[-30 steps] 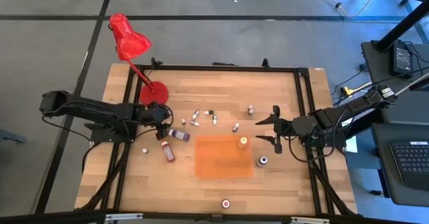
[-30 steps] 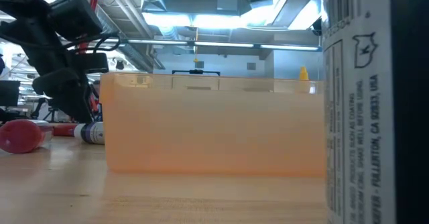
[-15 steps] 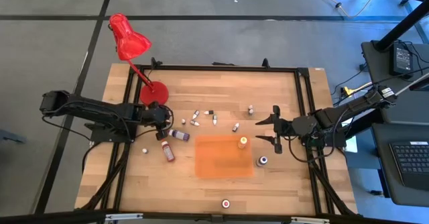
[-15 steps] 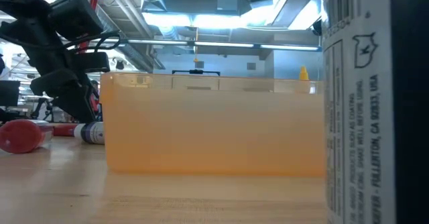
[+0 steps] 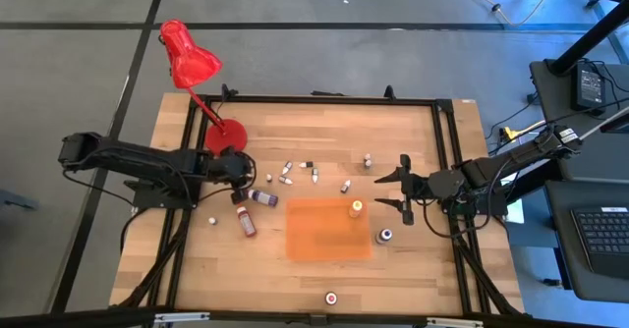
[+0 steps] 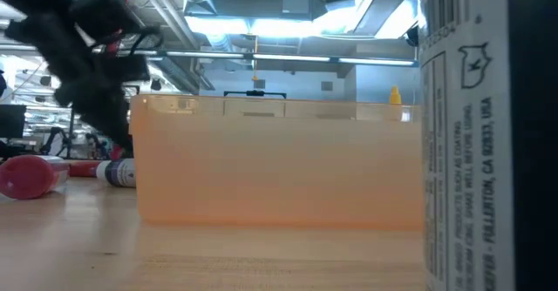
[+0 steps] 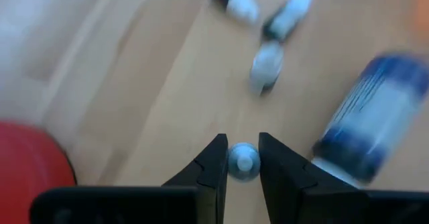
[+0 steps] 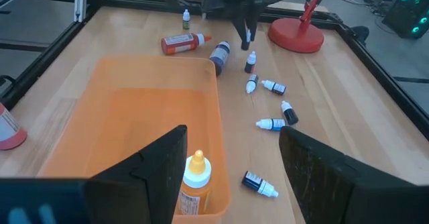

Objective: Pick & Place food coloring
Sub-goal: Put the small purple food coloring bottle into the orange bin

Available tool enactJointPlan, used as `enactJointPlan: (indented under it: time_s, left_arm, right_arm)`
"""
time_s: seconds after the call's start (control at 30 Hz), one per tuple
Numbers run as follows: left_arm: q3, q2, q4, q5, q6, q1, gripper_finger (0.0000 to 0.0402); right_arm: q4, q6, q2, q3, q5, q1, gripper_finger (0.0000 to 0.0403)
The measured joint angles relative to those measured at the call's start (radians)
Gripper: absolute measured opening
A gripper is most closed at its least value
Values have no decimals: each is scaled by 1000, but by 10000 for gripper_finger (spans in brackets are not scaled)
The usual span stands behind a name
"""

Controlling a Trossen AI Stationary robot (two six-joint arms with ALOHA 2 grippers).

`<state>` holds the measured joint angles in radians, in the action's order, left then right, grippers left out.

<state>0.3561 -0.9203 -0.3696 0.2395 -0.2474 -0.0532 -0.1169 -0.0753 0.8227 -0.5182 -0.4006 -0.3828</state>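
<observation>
Food coloring bottles [image 5: 295,176] lay scattered across the middle of the worktop [image 5: 295,269], most of them tipped on their sides just above the orange tray [image 5: 329,230], with one yellow-capped bottle [image 5: 356,208] standing inside the tray at its upper right corner. In the left wrist view the left pincer [image 7: 242,162] was closed on a tiny white-capped dropper [image 7: 242,162], its dark fingers [image 7: 213,163] pressing the cap from both sides; in the high view this sat left of centre, near the red lamp base [image 5: 225,135]. The right pincer [image 5: 401,190] hung wide open at the right of the frame, beside the tray, holding nothing. Such bottles looked light, rigid plastic, smooth and round, so likely to roll or slip; a hold across the body or shoulder below the cap seemed safer than on the cap alone. In the low view a large label [image 6: 462,108] at the right edge read partly "FULLERTON, CA 92833, USA"; the other lettering was partly readable.
</observation>
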Motion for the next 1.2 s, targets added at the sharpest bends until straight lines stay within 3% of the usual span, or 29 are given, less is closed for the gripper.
enactJointPlan:
  time_s: [0.23,0.4,0.5,0.63,0.8,1.2]
  left_arm:
    - [176,0,57,-62,79,0,62]
    - [198,-35,325,-267,34,41,62]
    - [198,-100,477,-309,10,114,62]
    - [212,-211,622,-312,-4,216,62]
    - [302,-362,641,-232,2,304,63]
    - [508,-712,628,-199,-9,355,63]
  right_arm:
    - [1,-25,0,0,0,0,238]
    - [1,-55,0,0,0,0,238]
    - [1,-54,0,0,0,0,238]
    - [1,-22,0,0,0,0,238]
    - [3,61,0,0,2,0,238]
    - [10,0,0,0,74,0,238]
